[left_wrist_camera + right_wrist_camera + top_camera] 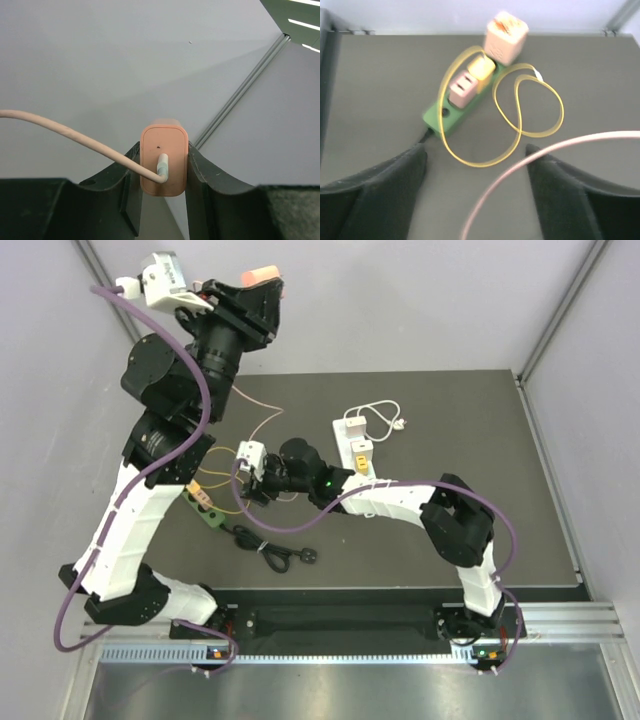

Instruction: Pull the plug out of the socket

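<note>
A peach-coloured plug [164, 160] with a pink cable [75, 135] plugged into its face is clamped between the black fingers [207, 175] of my left gripper [164, 167]. That gripper [262, 285] is raised high above the back of the table, well away from the socket. The socket is a green power strip [442, 120] holding a pink plug [461, 89] and a yellow plug [481, 67]. My right gripper [476, 150] hovers open just to the right of the strip, holding nothing. The pink cable [530, 160] crosses between its fingers.
A cream cube adapter [506, 35] sits at the strip's far end, and a yellow cable [520, 127] loops beside it. A white power strip [352, 445] with a white cable [385, 418] lies at the back right. A black cord [270, 552] trails near the front edge.
</note>
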Controlling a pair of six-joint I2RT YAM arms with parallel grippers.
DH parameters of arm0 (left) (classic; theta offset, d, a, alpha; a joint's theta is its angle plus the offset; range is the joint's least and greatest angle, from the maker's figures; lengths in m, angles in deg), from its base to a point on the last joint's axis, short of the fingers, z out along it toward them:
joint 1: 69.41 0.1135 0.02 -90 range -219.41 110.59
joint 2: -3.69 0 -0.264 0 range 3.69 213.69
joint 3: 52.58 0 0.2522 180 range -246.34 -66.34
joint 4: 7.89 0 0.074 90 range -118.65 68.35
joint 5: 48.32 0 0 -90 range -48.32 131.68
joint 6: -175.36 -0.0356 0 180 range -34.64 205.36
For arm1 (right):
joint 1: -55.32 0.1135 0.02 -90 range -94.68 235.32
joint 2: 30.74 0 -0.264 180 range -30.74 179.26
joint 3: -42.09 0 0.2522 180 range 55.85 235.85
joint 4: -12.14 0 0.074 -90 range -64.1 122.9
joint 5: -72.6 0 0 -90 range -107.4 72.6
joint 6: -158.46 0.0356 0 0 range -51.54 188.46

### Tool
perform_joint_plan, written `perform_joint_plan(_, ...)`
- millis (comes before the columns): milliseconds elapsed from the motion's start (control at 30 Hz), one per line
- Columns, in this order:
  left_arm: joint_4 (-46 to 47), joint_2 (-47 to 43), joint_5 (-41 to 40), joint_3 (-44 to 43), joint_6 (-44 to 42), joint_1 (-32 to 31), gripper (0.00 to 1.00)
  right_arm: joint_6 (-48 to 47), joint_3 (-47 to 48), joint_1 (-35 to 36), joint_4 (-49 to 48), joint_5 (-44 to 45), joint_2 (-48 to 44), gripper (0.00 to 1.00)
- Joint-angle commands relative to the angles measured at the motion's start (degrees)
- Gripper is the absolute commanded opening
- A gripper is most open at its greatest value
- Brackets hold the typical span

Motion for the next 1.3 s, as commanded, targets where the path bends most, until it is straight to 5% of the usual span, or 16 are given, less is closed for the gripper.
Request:
perform_joint_plan(0,2.2,-2.7,-1.0,1.3,0.0,0.2,0.00,-2.0,3.0,0.4,1.1,7.5,0.4,0.58)
perform_joint_plan(100,2.5,-3.7,-1.5,3.2,-0.9,0.2,0.00,-3.7,2.6,0.0,3.3,9.3,-0.7,0.24)
perform_joint_plan(200,3.0,-4.8,-2.6,6.1,-2.2,0.3,0.00,-5.8,2.3,-1.0,3.6,11.8,-2.3,0.04)
perform_joint_plan(400,5.6,-7.8,-8.8,16.3,-6.5,0.2,0.00,-10.6,8.8,-5.7,2.4,19.0,-0.2,0.00)
perform_joint_plan(467,6.4,-8.2,-10.2,18.7,-7.6,0.7,0.00,-12.1,12.0,-6.9,2.5,18.9,1.8,0.23)
perform_joint_plan(500,6.6,-8.0,-10.6,20.5,-7.8,1.0,0.00,-12.5,13.0,-7.8,3.2,18.7,3.9,0.64)
perform_joint_plan(567,6.4,-7.4,-10.1,21.9,-7.2,3.3,0.00,-13.8,14.2,-8.5,5.4,17.5,5.1,0.99)
perform_joint_plan(833,9.1,-1.6,3.3,28.6,3.4,17.2,0.00,-22.7,-1.0,-11.3,10.9,6.1,-2.1,1.00)
perform_joint_plan(1067,9.7,5.5,9.4,24.5,5.5,20.5,0.00,-25.0,-11.0,-18.7,23.3,-12.3,-15.2,1.00)
perform_joint_plan(1267,12.1,12.4,6.2,21.5,3.7,20.6,0.00,-19.7,-12.1,-24.7,36.4,-24.1,-26.6,1.00)
